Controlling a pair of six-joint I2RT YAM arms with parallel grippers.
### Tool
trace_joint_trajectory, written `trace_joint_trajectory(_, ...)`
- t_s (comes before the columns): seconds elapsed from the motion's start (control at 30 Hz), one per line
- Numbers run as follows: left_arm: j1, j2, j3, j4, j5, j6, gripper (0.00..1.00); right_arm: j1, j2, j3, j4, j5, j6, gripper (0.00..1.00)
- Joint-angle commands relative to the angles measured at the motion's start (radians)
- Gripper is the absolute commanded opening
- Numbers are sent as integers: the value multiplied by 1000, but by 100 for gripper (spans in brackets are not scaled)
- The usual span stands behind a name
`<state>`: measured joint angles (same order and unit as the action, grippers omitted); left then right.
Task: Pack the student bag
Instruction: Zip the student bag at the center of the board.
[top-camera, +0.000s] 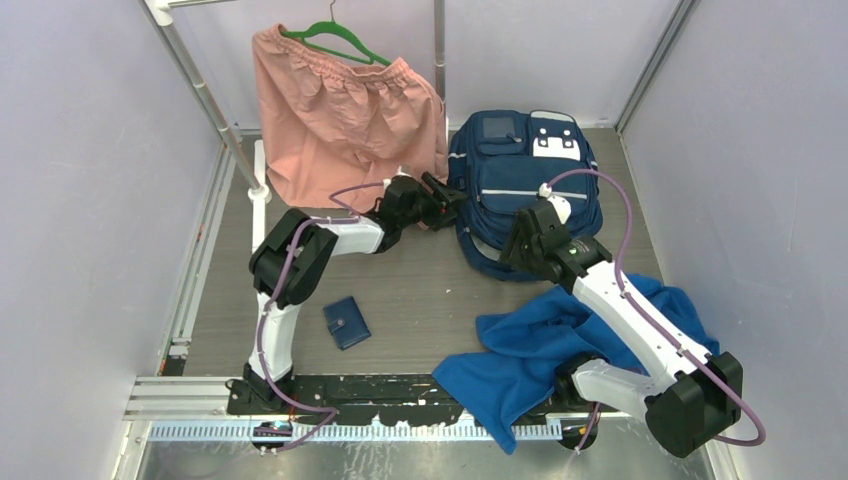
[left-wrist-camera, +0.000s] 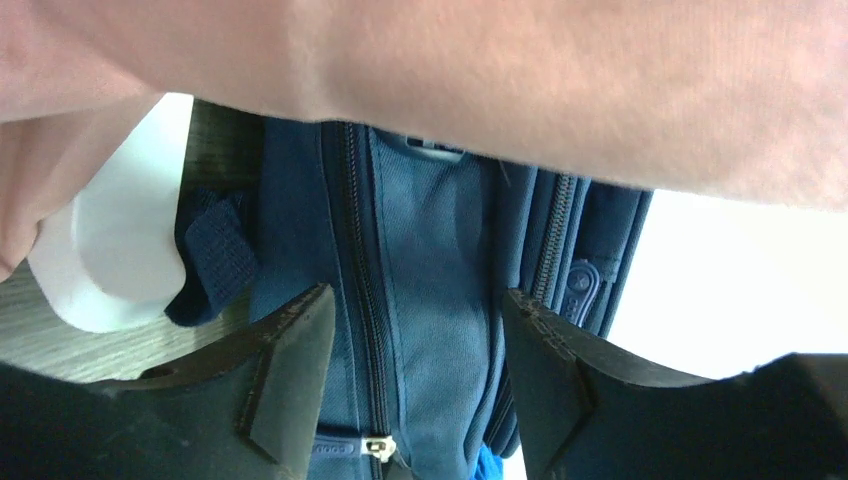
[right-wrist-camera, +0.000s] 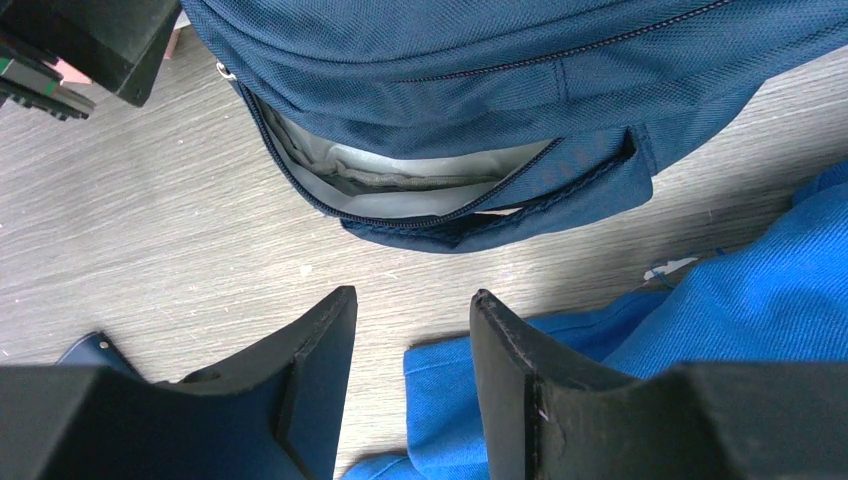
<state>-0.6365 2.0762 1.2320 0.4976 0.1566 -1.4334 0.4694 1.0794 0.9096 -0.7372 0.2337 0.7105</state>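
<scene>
Student bag (top-camera: 520, 165) lies flat at the far right-centre of the table (top-camera: 420, 290), front pockets up, long axis running near-far. Its unzipped mouth (right-wrist-camera: 400, 190) is at the near end, pale lining showing. Your next move hinges on that mouth: it sits just beyond the right gripper (right-wrist-camera: 412, 310), dead ahead of the fingers, with the slit running across their line. The right gripper is parted and holds nothing; it hovers over bare table just short of the bag's near edge. The left gripper (left-wrist-camera: 415, 310) is also spread wide and empty, straddling the bag's left side wall over the main zipper (left-wrist-camera: 360, 300), with the slider (left-wrist-camera: 378, 445) low in that view. It looks close to the fabric, but I can't tell contact from this angle. So left is placed to pinch the side wall, and right is the nearer arm for loading. Candidates: the royal-blue cloth (top-camera: 540, 350) is bunched at near right, partly under the right arm, its edge just beside the right fingers. The navy wallet (top-camera: 346, 322) is near-left of centre, well apart from both grippers. Watch the pink shorts (top-camera: 340, 120) on the green hanger (top-camera: 335, 40): the hem hangs over the left wrist and blocks much of that camera. The mouth gapes only slightly as it lies, so I'd judge you need it opened wider before the cloth goes in.
</scene>
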Motion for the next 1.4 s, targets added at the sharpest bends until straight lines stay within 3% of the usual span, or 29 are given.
trace_joint_trajectory(0.0,-3,38,70,33,8,11,60,3,-25,45,10,6,10,52)
trace_joint_trajectory(0.3,-2,37,43,48,8,10,41,3,-34,53,-1,12,9,51)
trace_joint_trajectory(0.57,-1,51,33,102,42,1,0,2,-35,49,-1,13,12,52)
trace_joint_trajectory(0.97,-20,-23,-69,124,106,56,0,62,-27,25,38,19,98,50)
trace_joint_trajectory(1.2,-100,-86,-76,21,188,184,0,241,7,-36,61,199,322,43)
trace_joint_trajectory(1.37,-117,-102,-116,92,254,159,0,299,66,-35,21,285,432,43)
